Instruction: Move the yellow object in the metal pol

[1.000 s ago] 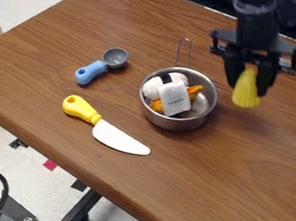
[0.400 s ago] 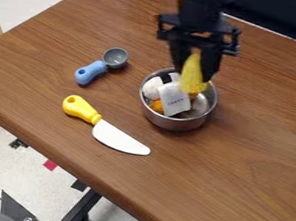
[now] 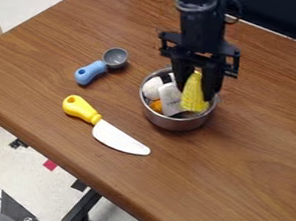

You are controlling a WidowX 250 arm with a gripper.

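Observation:
The black gripper hangs over the right part of the metal pot, pointing down, with its fingers shut on the yellow object. That object is upright, its ribbed wide end down inside the pot's rim near the right wall. Whether it touches the bottom cannot be told. Left of it in the pot are a white tag-like piece, a white rounded piece and an orange piece. The arm covers most of the pot's back rim and handle.
On the wooden table, a blue-handled grey scoop lies left of the pot. A toy knife with a yellow handle and white blade lies at the front left, near the table's edge.
The gripper has moved left from beside the pot to over it, then down, carrying the yellow object into the pot's right side. The white tag-like piece has shifted slightly left.

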